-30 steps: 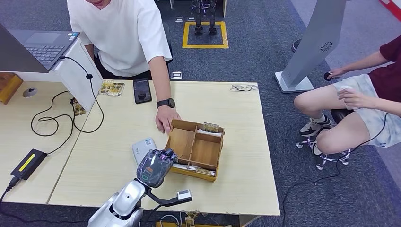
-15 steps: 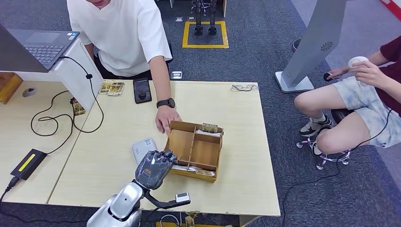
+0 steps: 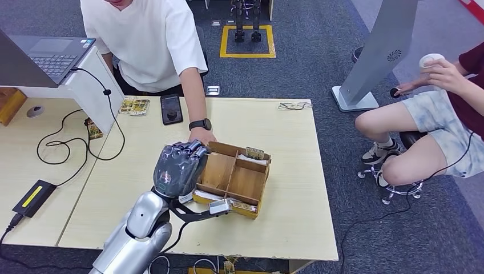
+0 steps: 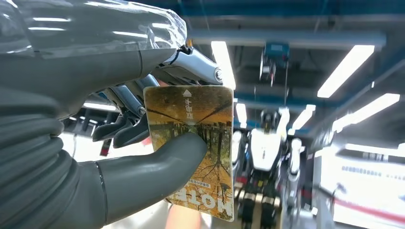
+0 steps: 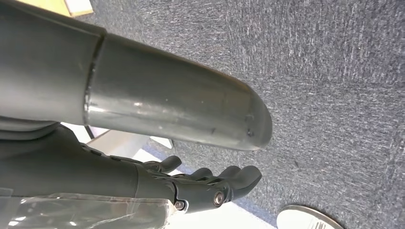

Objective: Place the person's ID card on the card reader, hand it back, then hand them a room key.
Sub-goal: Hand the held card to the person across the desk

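Observation:
My left hand (image 3: 177, 166) is raised above the table, just left of the wooden box (image 3: 235, 181) and in front of the person's hand (image 3: 202, 137) resting on the tabletop. In the left wrist view the hand (image 4: 95, 157) pinches a room key card (image 4: 200, 143) between thumb and fingers; the card shows a brown tree picture and the word HOTEL. The card stands upright, pointing away from the wrist. My right hand (image 5: 200, 188) hangs over grey carpet, fingers slightly curled and apart from the thumb, holding nothing. The person in a white shirt (image 3: 148, 40) sits across the table.
The box holds more cards in its compartments. A phone (image 3: 171, 108), loose cards (image 3: 135, 106) and glasses (image 3: 295, 105) lie along the far edge. A laptop (image 3: 48, 54), cables and a black adapter (image 3: 34, 197) are at left. A seated person (image 3: 439, 114) is at right.
My left hand has lifted from the box's near edge and moved up toward the person, now covering the grey card reader. The seated person raised a white controller.

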Controlling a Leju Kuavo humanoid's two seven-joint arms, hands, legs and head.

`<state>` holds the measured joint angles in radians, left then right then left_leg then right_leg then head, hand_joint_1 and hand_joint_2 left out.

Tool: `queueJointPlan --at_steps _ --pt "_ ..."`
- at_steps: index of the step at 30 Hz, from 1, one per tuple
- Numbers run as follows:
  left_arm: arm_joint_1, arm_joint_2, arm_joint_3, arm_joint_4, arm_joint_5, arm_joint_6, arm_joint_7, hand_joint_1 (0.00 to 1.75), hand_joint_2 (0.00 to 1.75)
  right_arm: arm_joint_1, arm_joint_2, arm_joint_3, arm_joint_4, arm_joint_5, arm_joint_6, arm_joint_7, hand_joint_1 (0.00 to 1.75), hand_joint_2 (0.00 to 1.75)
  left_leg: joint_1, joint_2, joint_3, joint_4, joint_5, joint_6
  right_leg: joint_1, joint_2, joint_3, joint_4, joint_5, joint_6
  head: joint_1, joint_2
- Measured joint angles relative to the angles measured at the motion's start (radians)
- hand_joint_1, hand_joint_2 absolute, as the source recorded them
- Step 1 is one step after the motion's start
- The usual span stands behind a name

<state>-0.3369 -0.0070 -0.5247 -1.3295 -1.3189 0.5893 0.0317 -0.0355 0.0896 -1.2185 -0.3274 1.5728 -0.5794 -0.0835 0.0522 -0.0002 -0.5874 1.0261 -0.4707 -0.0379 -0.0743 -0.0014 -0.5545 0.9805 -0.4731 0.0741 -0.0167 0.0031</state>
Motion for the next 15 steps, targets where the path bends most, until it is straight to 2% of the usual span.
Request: queueJointPlan --at_steps 6,15 --pt "-0.051 -0.007 0.01 -0.011 0.021 -0.006 -0.003 1.75 1.75 -0.008 -0.001 0.003 0.015 0.0 -0.002 0.0 0.0 0.0 0.0 0.0 0.0 0.0 0.0 0.0 0.0 0.0 0.0 0.0 0.0 0.0 0.0 0.0" --pt "-0.064 -0.012 0.012 -0.011 0.025 -0.008 -0.003 1.75 1.75 -0.012 -0.002 0.005 0.023 0.0 -0.003 0.001 0.0 0.0 0.0 0.0 0.0 0.0 0.0 0.0 0.0 0.0 -0.001 0.0 0.0 0.0 0.0 0.0"
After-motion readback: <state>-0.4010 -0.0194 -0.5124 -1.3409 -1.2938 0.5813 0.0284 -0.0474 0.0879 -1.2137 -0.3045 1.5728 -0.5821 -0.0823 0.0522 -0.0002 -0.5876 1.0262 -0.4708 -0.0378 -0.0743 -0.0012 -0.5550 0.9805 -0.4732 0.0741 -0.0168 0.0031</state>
